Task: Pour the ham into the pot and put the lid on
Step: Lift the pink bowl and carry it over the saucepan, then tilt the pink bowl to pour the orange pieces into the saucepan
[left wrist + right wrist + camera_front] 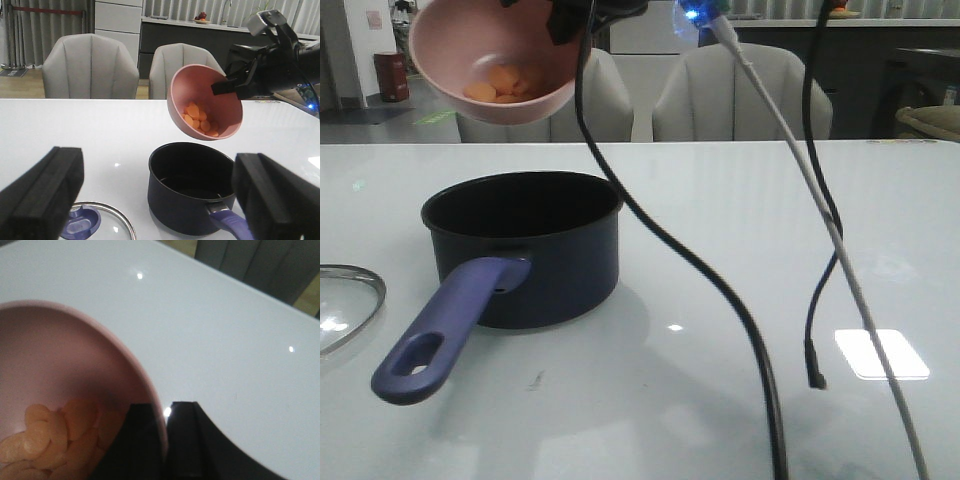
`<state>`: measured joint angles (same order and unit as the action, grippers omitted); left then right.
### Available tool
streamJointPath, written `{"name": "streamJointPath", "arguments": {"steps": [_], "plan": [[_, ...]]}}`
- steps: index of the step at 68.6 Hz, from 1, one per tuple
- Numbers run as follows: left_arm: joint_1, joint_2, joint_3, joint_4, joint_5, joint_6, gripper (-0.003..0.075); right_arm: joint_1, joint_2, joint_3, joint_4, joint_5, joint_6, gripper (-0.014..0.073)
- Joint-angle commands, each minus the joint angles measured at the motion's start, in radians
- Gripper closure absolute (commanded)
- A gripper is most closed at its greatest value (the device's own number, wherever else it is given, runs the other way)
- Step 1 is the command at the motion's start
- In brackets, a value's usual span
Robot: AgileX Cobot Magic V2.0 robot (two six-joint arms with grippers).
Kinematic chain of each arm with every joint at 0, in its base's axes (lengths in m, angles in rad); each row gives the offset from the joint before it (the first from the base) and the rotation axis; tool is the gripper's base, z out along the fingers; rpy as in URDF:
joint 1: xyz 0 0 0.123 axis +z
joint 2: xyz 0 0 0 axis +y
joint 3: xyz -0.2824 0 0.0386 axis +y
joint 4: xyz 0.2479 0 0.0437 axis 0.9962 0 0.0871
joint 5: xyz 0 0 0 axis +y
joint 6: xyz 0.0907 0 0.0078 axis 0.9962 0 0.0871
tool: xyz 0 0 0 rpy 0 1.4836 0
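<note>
The right gripper (227, 86), clamped on the rim of the tilted pink bowl (495, 60), holds the ham (498, 85) above the empty pot (525, 250), nothing poured yet, while the left gripper (160, 200) gapes wide near the lid (95, 227) lying on the table (770, 200).

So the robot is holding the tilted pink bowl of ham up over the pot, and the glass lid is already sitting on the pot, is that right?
Not quite. The lid is not on the pot: it lies on the table beside it, and the pot is open, as the left wrist view shows. The rest holds: the right gripper holds the tilted pink bowl of ham up over the pot.
</note>
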<state>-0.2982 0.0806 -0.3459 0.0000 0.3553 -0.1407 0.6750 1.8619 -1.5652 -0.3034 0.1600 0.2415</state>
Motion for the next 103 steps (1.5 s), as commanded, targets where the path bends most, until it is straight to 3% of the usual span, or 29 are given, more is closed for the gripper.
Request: {"name": "streamJointPath", "arguments": {"steps": [1,17,32,39,57,67,81,92,95,103], "plan": [[-0.008,0.011,-0.027,0.0,-0.08,-0.005,0.0085,-0.005,-0.059,0.024,-0.055,-0.247,0.008,0.0457],[-0.008,0.011,-0.027,0.0,-0.08,-0.005,0.0085,-0.03,-0.058,0.163,-0.013,-0.525,-0.063,0.0459],[-0.008,0.011,-0.027,0.0,-0.08,-0.005,0.0085,-0.019,-0.036,0.305,0.36,-0.87,-0.546,0.0459],[-0.008,0.011,-0.027,0.0,-0.08,-0.005,0.0085,0.003,-0.014,0.349,0.473,-1.025,-0.741,0.0459],[-0.008,0.011,-0.027,0.0,-0.08,-0.005,0.0085,0.077,0.098,0.362,0.48,-1.261,-1.243,0.0459],[-0.008,0.011,-0.027,0.0,-0.08,-0.005,0.0085,0.093,0.162,0.361,0.477,-1.448,-1.425,0.0459],[-0.008,0.011,-0.027,0.0,-0.08,-0.005,0.0085,0.093,0.182,0.361,0.502,-1.448,-1.38,0.0459],[-0.008,0.011,-0.027,0.0,-0.08,-0.005,0.0085,0.092,0.147,0.361,0.65,-1.409,-1.001,0.0459],[-0.008,0.011,-0.027,0.0,-0.08,-0.005,0.0085,0.091,0.12,0.361,0.707,-1.343,-0.881,0.0459],[-0.008,0.011,-0.027,0.0,-0.08,-0.005,0.0085,0.088,0.053,0.361,0.734,-1.143,-0.747,0.0459]]}}
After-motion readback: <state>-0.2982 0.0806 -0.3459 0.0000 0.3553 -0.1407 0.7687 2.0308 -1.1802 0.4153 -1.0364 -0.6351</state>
